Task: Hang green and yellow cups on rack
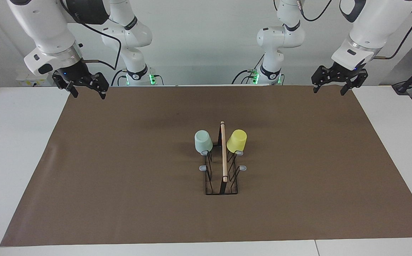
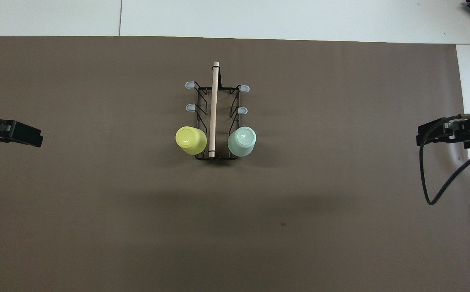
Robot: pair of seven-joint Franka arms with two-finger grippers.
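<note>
The rack [image 1: 223, 153] [image 2: 214, 109] is a black wire stand with a wooden rod on top, in the middle of the mat. The mint green cup [image 1: 203, 141] [image 2: 242, 141] hangs upside down on the prong nearest the robots, toward the right arm's end. On the matching prong toward the left arm's end hangs the yellow cup [image 1: 237, 140] [image 2: 191, 140], also upside down. My right gripper [image 1: 88, 93] [image 2: 431, 136] is raised over its corner of the mat, open and empty. My left gripper [image 1: 328, 90] [image 2: 26, 137] waits open and empty over the mat's corner at its own end.
A brown mat [image 1: 138, 170] covers most of the white table [image 1: 17, 149]. Several grey-tipped prongs [image 1: 242, 168] on the rack are bare. A black cable [image 2: 429, 182] loops down from the right arm.
</note>
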